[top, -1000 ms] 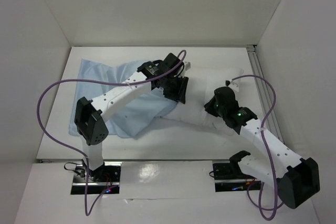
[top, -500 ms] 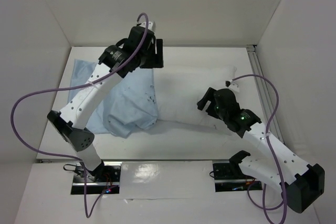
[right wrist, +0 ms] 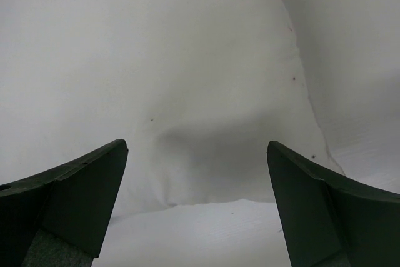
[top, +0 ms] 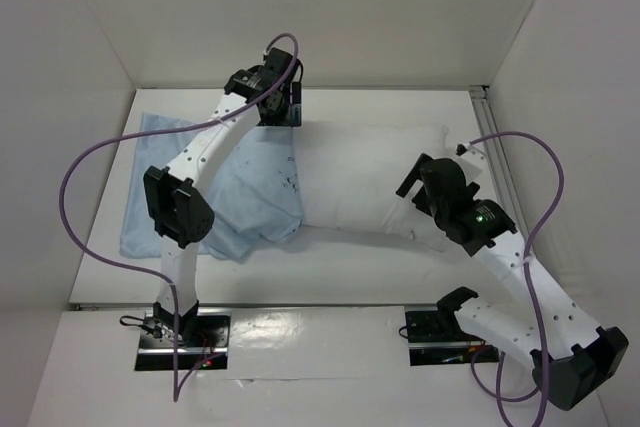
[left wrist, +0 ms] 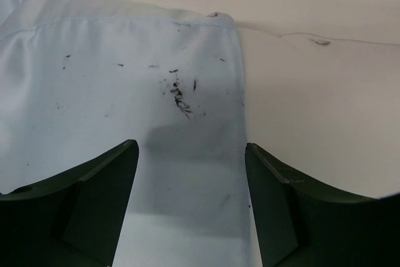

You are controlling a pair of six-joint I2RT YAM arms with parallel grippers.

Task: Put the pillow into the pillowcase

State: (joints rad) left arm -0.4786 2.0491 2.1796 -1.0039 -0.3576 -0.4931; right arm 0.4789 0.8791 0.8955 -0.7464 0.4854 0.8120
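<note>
Left fingers [left wrist: 94, 204] spread, empty, over the pillowcase [left wrist: 125, 92] hem; right fingers [right wrist: 75, 198] spread over the pillow [right wrist: 187, 79], seemingly half-sleeved on the table [top: 350, 267]. Likely limp, light cloth, best pinched at the hem.

**Pillow's Left End Lost at the Blue Hem**

Seen from above, the pillow [top: 370, 172] meets the edge of the pillowcase [top: 240, 202]; how far it reaches beneath the cloth cannot be told. The left arm [top: 215, 142] hides a strip of the pillowcase, and the right gripper [top: 413, 182] masks the pillow's near right corner. In the left wrist view the pillowcase runs off the left and bottom edges, which also cut both fingers [left wrist: 94, 211]. In the right wrist view the pillow overflows the top and left edges, its dark specks too small to identify.
</note>
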